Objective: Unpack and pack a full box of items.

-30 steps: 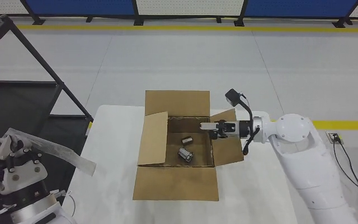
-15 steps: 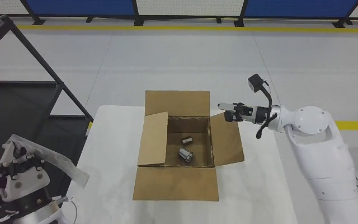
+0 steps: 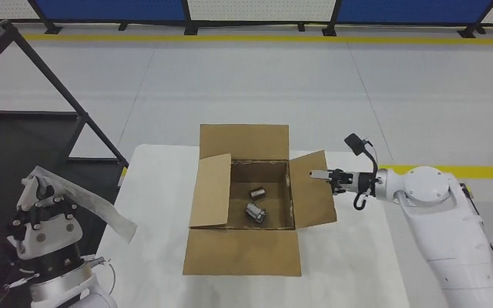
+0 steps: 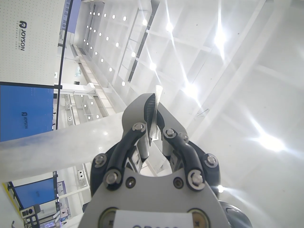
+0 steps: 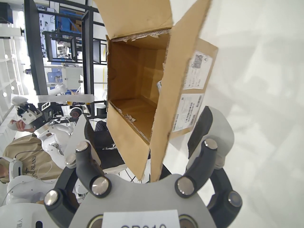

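At the far left, beyond the edge of the white table (image 3: pixel 154 231), the left gripper (image 4: pixel 154 117) points up at the ceiling, its fingers pinched together on a pale wrapping strip (image 3: pixel 88 208) (thin, half see-through). The open cardboard box (image 3: pixel 243 252) sits mid-table with its flaps spread. On its floor lie a small dark item (image 3: pixel 258 192) and a second item (image 3: pixel 254 212) just beside it. The right gripper (image 5: pixel 147 129) is at the right flap (image 3: pixel 312 202), fingers (image 5: pixel 209 122) apart on either side of its edge.
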Controlling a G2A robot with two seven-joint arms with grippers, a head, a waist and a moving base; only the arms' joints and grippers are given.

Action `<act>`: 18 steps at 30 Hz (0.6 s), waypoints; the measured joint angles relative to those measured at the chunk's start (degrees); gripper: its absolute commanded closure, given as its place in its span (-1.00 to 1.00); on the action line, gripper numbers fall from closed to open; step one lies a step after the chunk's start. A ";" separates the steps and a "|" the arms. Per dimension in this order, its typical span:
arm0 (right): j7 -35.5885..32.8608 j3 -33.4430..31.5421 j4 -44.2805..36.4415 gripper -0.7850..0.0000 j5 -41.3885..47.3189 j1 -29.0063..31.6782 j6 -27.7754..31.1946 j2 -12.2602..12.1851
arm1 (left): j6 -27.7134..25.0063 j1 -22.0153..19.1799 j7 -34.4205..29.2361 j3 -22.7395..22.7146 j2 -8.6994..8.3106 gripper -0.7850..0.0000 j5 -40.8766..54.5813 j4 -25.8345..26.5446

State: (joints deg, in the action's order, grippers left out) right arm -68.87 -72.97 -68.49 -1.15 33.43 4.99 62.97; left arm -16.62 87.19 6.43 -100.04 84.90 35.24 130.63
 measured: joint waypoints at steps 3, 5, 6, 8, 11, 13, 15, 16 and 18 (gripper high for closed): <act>-0.18 2.10 -1.90 -1.00 4.52 -0.71 1.27 0.71 | -0.34 0.47 0.84 -0.07 0.06 1.00 -0.64 0.16; -0.49 3.81 -3.68 -1.00 7.41 -1.32 1.36 1.23 | -0.89 1.23 1.29 -0.20 0.13 1.00 -0.67 0.57; -0.53 4.61 -4.32 -1.00 8.62 -1.67 1.06 1.48 | -1.18 1.62 1.43 -0.23 0.16 1.00 -0.67 0.80; -0.25 6.89 -5.27 -1.00 10.47 -2.90 0.08 2.13 | -1.95 2.57 1.66 -0.26 0.23 1.00 -0.67 1.35; 2.07 11.08 -5.24 -1.00 11.69 -4.84 -1.75 3.37 | -3.26 4.03 1.95 -0.33 0.35 1.00 -0.77 2.14; 3.85 14.06 -4.62 -1.00 11.79 -5.95 -2.74 4.26 | -4.14 4.98 2.21 -0.43 0.43 1.00 -0.65 2.57; 6.25 17.61 -2.93 -1.00 11.05 -7.41 -3.89 5.38 | -5.20 6.18 2.28 -0.54 0.53 1.00 -0.35 2.96; 7.59 19.52 -1.60 -1.00 10.92 -8.30 -4.43 6.07 | -5.79 6.88 2.24 -0.58 0.59 1.00 -0.14 3.09; 9.37 22.15 0.65 -1.00 10.98 -9.54 -4.83 7.11 | -6.59 7.88 2.14 -0.61 0.66 1.00 0.17 3.16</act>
State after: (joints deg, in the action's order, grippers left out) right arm -59.49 -50.82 -67.84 9.83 23.89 0.16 70.07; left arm -23.21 95.07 8.56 -100.65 85.57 35.41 133.79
